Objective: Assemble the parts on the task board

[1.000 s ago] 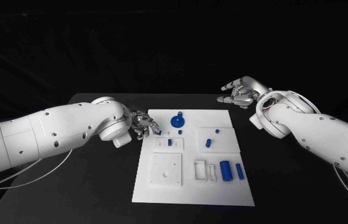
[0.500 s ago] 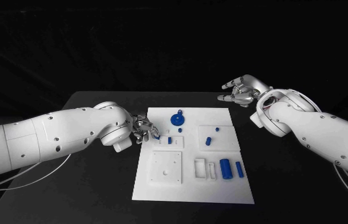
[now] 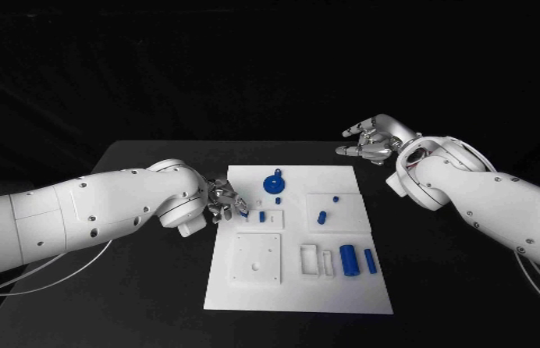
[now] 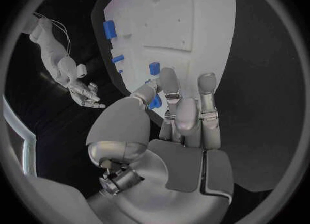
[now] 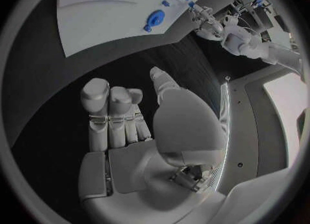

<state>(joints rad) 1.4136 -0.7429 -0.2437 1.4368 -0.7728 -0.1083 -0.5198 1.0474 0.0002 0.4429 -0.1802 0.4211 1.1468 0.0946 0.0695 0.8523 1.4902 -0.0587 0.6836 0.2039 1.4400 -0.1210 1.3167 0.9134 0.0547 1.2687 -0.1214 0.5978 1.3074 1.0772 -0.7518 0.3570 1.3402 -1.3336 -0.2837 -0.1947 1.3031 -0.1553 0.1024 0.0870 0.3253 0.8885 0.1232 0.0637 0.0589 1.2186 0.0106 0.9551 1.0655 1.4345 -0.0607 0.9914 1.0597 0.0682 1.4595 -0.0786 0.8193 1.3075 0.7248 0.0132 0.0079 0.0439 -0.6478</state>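
**Left hand at the peg slot**

Black table (image 3: 147,285), head view: the left hand (image 3: 225,204) meets the task board (image 3: 298,285) beside a short upright blue peg (image 3: 262,217); right hand (image 3: 371,141) hangs well apart, fingers loosely curled on nothing.

Left wrist view: fingertips (image 4: 169,79) close around a blue part (image 4: 155,100); a firm grip I cannot tell.

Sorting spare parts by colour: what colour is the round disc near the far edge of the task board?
Blue. The round disc shows best in the head view.
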